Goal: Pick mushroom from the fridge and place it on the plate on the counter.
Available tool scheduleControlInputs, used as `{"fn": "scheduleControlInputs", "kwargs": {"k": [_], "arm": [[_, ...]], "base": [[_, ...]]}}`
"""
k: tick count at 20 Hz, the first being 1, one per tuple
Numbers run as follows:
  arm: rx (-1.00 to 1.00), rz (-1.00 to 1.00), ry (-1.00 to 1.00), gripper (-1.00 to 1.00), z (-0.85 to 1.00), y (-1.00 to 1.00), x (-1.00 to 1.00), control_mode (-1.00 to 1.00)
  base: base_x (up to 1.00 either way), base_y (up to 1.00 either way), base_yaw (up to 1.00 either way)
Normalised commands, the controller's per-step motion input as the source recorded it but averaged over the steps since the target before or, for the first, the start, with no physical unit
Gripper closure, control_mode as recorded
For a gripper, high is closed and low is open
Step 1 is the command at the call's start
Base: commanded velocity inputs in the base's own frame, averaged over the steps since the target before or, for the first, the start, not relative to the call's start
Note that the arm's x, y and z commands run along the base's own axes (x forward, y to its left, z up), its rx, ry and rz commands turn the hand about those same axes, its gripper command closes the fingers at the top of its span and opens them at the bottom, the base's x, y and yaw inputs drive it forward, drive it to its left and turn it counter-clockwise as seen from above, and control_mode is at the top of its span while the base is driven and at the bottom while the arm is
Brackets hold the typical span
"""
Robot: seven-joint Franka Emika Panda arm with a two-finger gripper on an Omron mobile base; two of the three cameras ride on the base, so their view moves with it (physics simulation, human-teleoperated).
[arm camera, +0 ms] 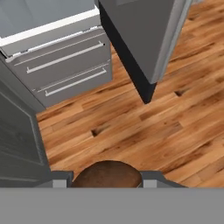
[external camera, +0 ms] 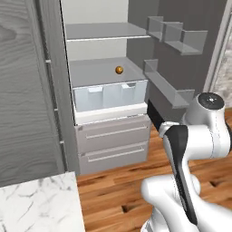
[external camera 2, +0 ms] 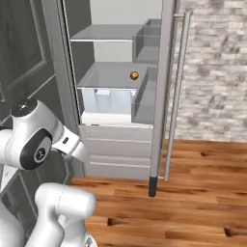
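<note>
Hand view: the gripper [arm camera: 106, 181] points down at the wooden floor [arm camera: 144, 131], and its two fingers are closed on the mushroom [arm camera: 107, 174], a brown rounded lump that sits between the finger tips at the bottom of the picture. Above it lie the fridge's two grey bottom drawers [arm camera: 65, 65] with long bar handles, and the lower edge of the open fridge door [arm camera: 140, 48] reaches over the floor to the right of them.

In the left base view the fridge [external camera: 108, 90] stands open, its door swung to the right with pale grey door bins [external camera: 174, 38] on the inner side. A round orange ball [external camera: 119, 70] rests on the middle shelf, just above the translucent bluish drawer [external camera: 110, 96]. A corner of the white marble counter [external camera: 38, 204] shows at the lower left. The white arm [external camera: 195, 154] is folded low in front of the fridge.

In the right base view the same ball sits on the shelf, and the door's long handle [external camera 2: 174, 96] runs upright before a pale brick wall [external camera 2: 217, 72].
</note>
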Motion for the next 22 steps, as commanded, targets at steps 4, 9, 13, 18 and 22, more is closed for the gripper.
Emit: {"fn": "scheduleControlInputs", "kwargs": {"k": [4,9,13,18,22], "arm": [[0.00,0.00,0.00,1.00,0.00,0.00,0.00,1.00],[0.00,0.00,0.00,1.00,0.00,0.00,0.00,1.00],[0.00,0.00,0.00,1.00,0.00,0.00,0.00,1.00],[0.00,0.00,0.00,1.00,0.00,0.00,0.00,1.00],[0.00,0.00,0.00,1.00,0.00,0.00,0.00,1.00]], "base": [[-0.38,-0.31,0.33],[-0.28,-0.51,0.53],[0.00,-0.84,0.57],[0.00,-0.61,0.58],[0.00,0.15,0.52]]}}
